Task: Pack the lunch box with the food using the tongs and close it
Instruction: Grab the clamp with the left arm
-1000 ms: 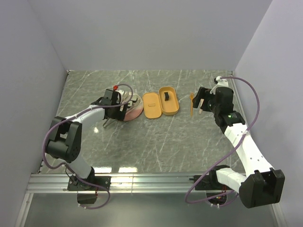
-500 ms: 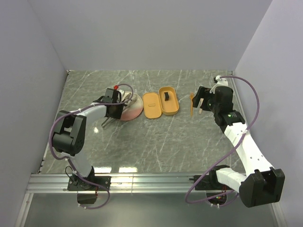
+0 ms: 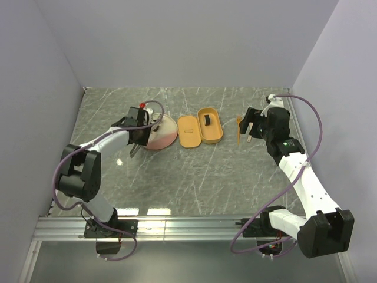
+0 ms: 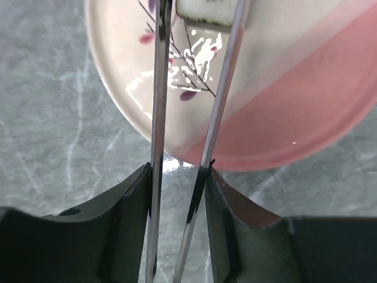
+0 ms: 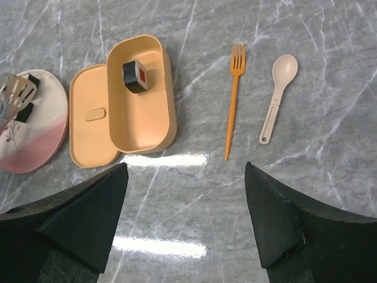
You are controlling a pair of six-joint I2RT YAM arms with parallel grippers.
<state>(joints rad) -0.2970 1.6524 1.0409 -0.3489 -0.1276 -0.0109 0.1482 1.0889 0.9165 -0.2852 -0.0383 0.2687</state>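
- Across the far half of the grey marbled desk [image 3: 194, 177], 5 things lie in 1 row: plate [image 3: 168, 138], lid [image 3: 188, 132], lunch box [image 3: 213, 134], orange fork [image 5: 234, 100] and beige spoon [image 5: 277, 97].
- Pale walls [image 3: 53, 88] close 3 sides. The spoon lies nearest the right one.
- Open marble runs from that row to the metal rail [image 3: 194, 223] at the near edge.
- The lid touches the box's left side. The fork lies apart on the box's right, and the spoon is near the fork.
- The left fingers [image 4: 126, 224] press on both arms of the tongs [image 4: 158, 106], which reach over the plate's rim.
- 1 pale cube [image 4: 212, 7] sits between the tong arms. I cannot tell whether it is squeezed.
- The right fingers [image 5: 82, 218] stand wide apart and hold nothing.
- 1 red-centred cube [image 5: 135, 75] sits at the box's far end.
- The plate bears a painted twig [image 4: 188, 65] with purple and red leaves.
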